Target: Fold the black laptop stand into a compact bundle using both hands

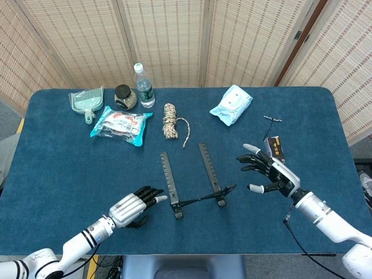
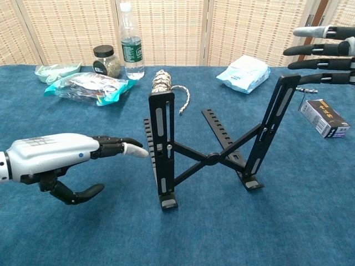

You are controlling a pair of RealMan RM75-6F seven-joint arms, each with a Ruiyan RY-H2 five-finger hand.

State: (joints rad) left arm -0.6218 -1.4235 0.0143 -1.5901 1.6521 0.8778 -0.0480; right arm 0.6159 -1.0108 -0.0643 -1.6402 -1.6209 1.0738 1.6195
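The black laptop stand (image 1: 195,183) (image 2: 211,158) stands unfolded on the blue table, two uprights raised and crossed bars between them. My left hand (image 1: 132,207) (image 2: 61,160) is open, its fingers pointing at the stand's left upright with a small gap between them. My right hand (image 1: 268,173) (image 2: 327,52) is open too, fingers spread, hovering just right of the right upright's top without touching it.
A small dark box (image 1: 275,148) (image 2: 324,117) lies by the right hand. Behind the stand are a rope bundle (image 1: 170,121), a white pouch (image 1: 231,104), a snack bag (image 1: 120,126), a water bottle (image 1: 143,85), a jar (image 1: 124,96) and a green dustpan (image 1: 87,103).
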